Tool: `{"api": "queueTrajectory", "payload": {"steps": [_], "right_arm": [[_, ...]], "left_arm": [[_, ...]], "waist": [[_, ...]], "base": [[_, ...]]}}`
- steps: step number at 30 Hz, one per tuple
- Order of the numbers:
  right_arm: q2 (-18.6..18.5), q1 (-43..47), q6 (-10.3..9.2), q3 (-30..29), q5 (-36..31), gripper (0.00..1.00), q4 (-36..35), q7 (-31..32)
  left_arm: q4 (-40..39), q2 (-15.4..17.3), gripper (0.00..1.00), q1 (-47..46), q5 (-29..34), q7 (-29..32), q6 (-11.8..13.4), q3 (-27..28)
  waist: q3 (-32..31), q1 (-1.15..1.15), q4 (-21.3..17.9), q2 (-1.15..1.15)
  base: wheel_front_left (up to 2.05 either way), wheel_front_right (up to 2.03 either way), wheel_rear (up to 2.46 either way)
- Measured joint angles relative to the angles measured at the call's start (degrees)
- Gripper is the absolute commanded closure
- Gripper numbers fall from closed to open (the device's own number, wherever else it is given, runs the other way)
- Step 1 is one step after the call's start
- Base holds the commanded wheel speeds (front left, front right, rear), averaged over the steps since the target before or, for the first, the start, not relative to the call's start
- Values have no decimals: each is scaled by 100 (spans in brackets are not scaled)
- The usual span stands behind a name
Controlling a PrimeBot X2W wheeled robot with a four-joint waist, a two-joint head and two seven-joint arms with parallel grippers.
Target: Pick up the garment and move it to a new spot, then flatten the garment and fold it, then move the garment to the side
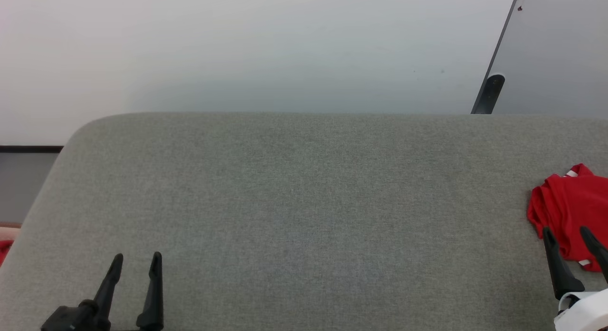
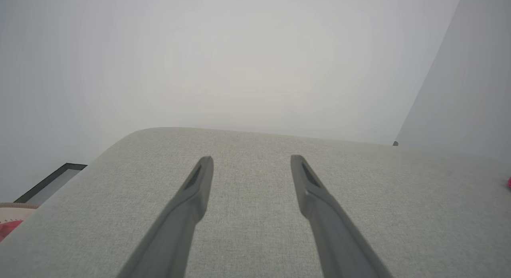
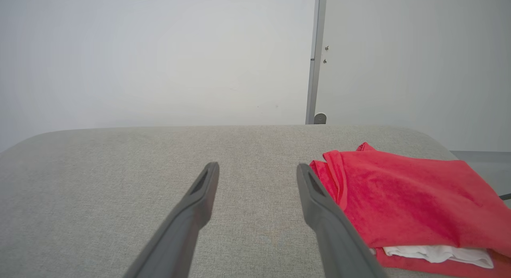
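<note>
The garment [image 1: 570, 212] lies folded into a red bundle at the right edge of the grey table [image 1: 304, 203], a white sleeve layer peeking out of its near side. In the right wrist view the garment [image 3: 403, 198] sits just right of my right fingertip. My right gripper [image 1: 567, 233] hovers open at the bundle's near left edge, nothing between its fingers; it appears again as the right gripper [image 3: 257, 172] over bare cloth-covered table. My left gripper [image 1: 136, 260] stands open at the table's near left, also seen as the left gripper [image 2: 251, 162], empty.
A pale wall rises behind the table. A grey panel with a dark post [image 1: 489, 91] leans at the back right. A red scrap [image 1: 4, 249] shows off the table's left edge, near a dark-framed floor strip [image 1: 28, 149].
</note>
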Motion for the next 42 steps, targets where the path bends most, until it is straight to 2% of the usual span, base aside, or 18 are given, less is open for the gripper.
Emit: {"api": "queueTrajectory", "payload": {"steps": [26,42], "right_arm": [[241,-1,0,-145,-223,0,-20,-558],[271,-4,0,-143,-255,0,56,-614]], "left_arm": [[-31,48,0,-24,-65,0,46,-47],[0,49,0,-90,-116,-7,45,-56]], "waist": [[29,0,8,0],[69,0,-19,0]], "base": [[0,0,0],[0,0,0]]}}
